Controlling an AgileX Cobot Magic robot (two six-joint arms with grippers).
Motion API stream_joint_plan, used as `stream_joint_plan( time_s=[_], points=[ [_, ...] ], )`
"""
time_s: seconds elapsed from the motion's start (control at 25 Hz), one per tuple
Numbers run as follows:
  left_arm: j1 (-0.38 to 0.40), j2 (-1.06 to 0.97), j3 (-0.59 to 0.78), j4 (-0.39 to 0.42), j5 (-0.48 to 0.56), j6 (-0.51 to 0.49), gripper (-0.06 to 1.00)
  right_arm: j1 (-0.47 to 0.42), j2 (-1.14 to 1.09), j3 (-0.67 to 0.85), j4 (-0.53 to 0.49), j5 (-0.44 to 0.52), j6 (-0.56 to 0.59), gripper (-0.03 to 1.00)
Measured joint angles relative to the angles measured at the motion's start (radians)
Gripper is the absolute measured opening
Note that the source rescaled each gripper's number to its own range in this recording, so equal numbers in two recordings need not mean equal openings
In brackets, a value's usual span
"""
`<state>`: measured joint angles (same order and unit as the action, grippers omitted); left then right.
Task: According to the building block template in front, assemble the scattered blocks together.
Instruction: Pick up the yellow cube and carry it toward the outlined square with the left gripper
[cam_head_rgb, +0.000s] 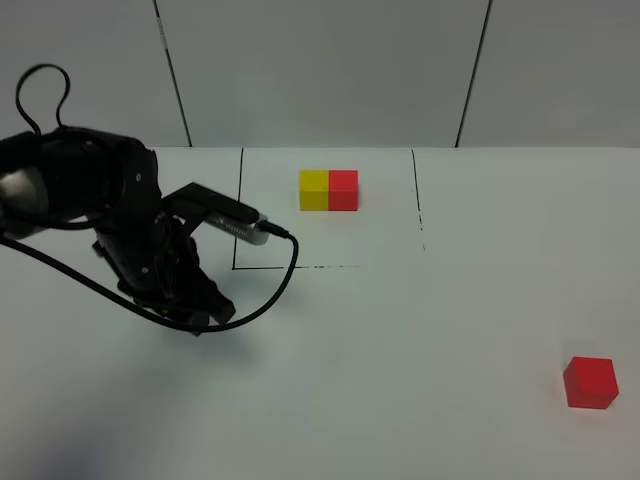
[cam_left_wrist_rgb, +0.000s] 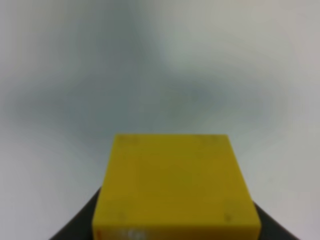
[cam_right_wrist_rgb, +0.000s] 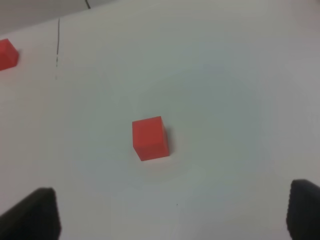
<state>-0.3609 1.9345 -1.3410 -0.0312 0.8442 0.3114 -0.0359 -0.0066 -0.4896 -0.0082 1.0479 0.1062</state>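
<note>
Held the loose yellow cube pinched in the closed left gripper, low at the left side of the white table, likely for carrying to a joining spot. Spotted the loose red cube near the right front corner, well apart. Hung the right gripper well back from that red cube, fingers spread wide and empty, apparently lined up for a grab. Showed the template pair, yellow touching red, inside a drawn outline at the back, as the pattern to copy.
</note>
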Motion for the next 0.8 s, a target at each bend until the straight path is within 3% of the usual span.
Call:
stream_joint_plan(
  time_s=[0.12, 0.28, 0.8],
  points=[
    [0.000, 0.000, -0.101, -0.001, 0.027, 0.133, 0.00, 0.000, 0.000, 0.000, 0.000, 0.000, 0.000, 0.81],
    [0.000, 0.000, -0.214, -0.029, 0.084, 0.221, 0.00, 0.000, 0.000, 0.000, 0.000, 0.000, 0.000, 0.81],
    [-0.119, 0.072, -0.388, -0.017, 0.172, 0.379, 0.00, 0.000, 0.000, 0.000, 0.000, 0.000, 0.000, 0.81]
  ],
)
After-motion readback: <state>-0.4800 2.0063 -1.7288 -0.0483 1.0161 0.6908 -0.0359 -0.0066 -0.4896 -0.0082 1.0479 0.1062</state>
